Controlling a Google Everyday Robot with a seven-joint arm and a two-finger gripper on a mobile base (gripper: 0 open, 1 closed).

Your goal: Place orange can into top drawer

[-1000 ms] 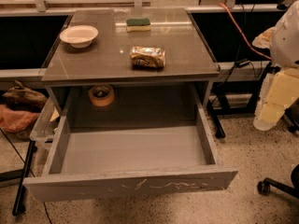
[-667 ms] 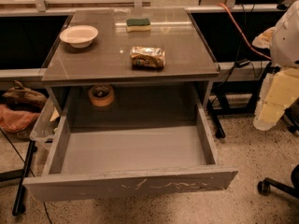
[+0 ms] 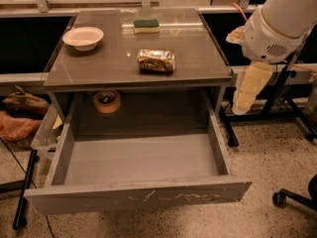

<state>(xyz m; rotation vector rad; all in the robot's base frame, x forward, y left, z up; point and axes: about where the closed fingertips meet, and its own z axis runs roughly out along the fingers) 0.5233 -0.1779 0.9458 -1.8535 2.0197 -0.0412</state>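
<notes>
Working off the gripper [image 3: 245, 95]: drawer [image 3: 143, 157] is down-left of it, pulled out, only a roll of tape in it yet. Table [image 3: 198, 58] sits directly left; gripper hangs just off its right edge w/ nothing in it, open wide. Can [image 3: 156, 61] lies on its side on the tabletop, well left of gripper & a bit farther back, long axis left-right. IMO next move = swing left over the top, come down across that axis.

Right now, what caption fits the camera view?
The orange can lies on the table, the top drawer pulled open below, the gripper hanging beside the table.
</notes>
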